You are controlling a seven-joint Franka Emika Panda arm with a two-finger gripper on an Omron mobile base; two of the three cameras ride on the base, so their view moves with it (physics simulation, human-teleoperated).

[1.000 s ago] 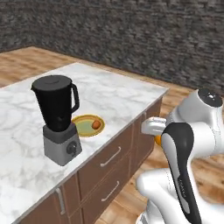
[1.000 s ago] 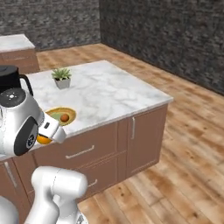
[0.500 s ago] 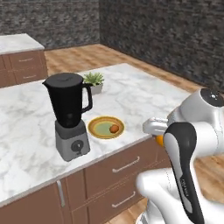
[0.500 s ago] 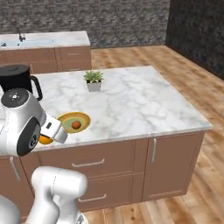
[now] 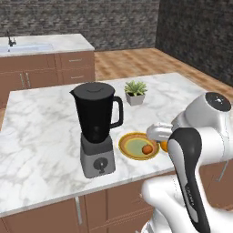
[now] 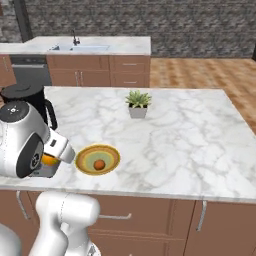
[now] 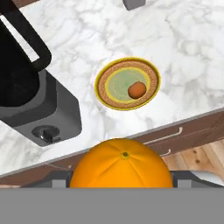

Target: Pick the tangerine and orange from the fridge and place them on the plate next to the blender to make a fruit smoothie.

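Observation:
My gripper [image 7: 121,176] is shut on a large orange [image 7: 121,164], held above the island counter's front edge. The same orange [image 5: 164,146] peeks out beside my white arm, and the orange [image 6: 48,159] sits just left of the plate. The yellow-ochre plate [image 7: 114,85] lies ahead of the orange, with a small reddish tangerine [image 7: 137,89] on it. In the base views the tangerine [image 5: 147,149] rests on the plate [image 5: 132,146], right beside the black-jarred blender [image 5: 96,123]. The fridge is out of view.
A potted plant [image 5: 135,92] stands on the marble island behind the plate. Wooden drawers with bar handles [image 7: 162,135] run under the counter edge. A second counter with a sink [image 6: 80,47] lines the back wall. Bare marble [image 6: 190,135] stretches right of the plate.
The whole picture has swung as the base drove around; the island is now seen square-on and closer. The orange stays in my gripper and the tangerine stays on the plate.

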